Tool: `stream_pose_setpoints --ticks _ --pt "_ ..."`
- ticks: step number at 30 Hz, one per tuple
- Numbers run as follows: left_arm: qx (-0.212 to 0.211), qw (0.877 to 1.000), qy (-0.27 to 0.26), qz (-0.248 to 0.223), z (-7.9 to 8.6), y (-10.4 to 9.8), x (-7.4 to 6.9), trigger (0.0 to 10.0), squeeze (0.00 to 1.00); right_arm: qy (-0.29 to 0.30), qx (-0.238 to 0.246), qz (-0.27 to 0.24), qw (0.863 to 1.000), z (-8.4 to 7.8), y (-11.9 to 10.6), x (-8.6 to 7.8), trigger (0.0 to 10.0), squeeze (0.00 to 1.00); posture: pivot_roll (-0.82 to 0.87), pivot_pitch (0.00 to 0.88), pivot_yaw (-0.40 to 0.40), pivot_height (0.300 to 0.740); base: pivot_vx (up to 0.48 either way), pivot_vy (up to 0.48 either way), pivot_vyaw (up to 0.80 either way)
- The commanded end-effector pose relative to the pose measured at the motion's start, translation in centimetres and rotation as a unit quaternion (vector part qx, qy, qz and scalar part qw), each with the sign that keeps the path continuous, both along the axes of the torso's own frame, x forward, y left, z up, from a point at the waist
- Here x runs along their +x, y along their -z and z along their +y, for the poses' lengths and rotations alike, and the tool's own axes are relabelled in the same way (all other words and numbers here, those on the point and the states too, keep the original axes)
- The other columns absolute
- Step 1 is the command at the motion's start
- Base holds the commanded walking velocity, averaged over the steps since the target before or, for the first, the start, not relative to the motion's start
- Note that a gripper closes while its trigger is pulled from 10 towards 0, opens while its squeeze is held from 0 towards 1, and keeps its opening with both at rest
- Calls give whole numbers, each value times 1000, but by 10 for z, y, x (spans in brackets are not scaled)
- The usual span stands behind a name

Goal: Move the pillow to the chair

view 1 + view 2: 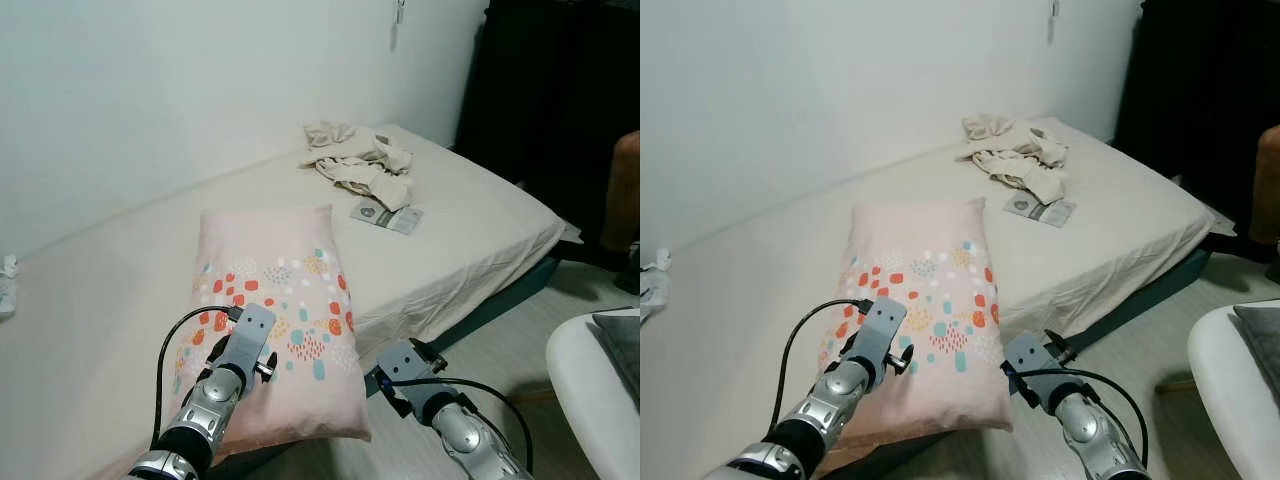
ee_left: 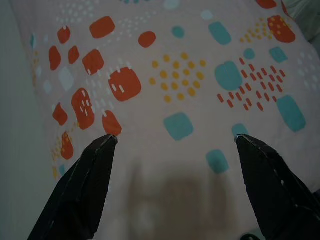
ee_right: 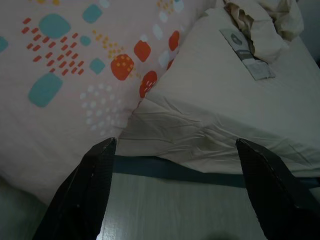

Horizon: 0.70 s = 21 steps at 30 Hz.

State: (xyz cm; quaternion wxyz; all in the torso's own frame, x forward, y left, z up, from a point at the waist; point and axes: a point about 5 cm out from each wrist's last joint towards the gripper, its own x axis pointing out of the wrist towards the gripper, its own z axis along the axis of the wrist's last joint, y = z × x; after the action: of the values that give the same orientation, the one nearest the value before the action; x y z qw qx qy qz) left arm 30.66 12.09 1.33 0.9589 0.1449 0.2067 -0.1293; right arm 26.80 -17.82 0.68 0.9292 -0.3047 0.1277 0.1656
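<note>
The bed (image 1: 470, 230) carried the pillow (image 1: 275, 300), which lay flat with its near corner hanging over the mattress edge. The step looked like the reach before grasping. The left end effector (image 2: 175, 142) hovered just over the patterned fabric, fingers spread; the right end effector (image 3: 175, 145) hung beside the overhanging edge, fingers also spread. Next, both probably needed to close on the pillow before carrying it toward the white seat (image 1: 590, 390) on the right. Crumpled clothes (image 1: 360, 160) and a booklet (image 1: 385, 215) lay close together.
</note>
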Motion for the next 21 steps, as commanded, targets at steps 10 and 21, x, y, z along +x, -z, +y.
stream_pose_setpoints --ticks 10,21 --pt "7 1000 0 8 4 1 1 10000 0 -6 6 3 1000 9 0 2 10000 0 -194 59 156 740 0 0 0" --pt "16 1000 11 11 6 1 1 10000 0 0 13 0 1000 10 0 2 10000 0 -178 58 179 740 0 0 0"
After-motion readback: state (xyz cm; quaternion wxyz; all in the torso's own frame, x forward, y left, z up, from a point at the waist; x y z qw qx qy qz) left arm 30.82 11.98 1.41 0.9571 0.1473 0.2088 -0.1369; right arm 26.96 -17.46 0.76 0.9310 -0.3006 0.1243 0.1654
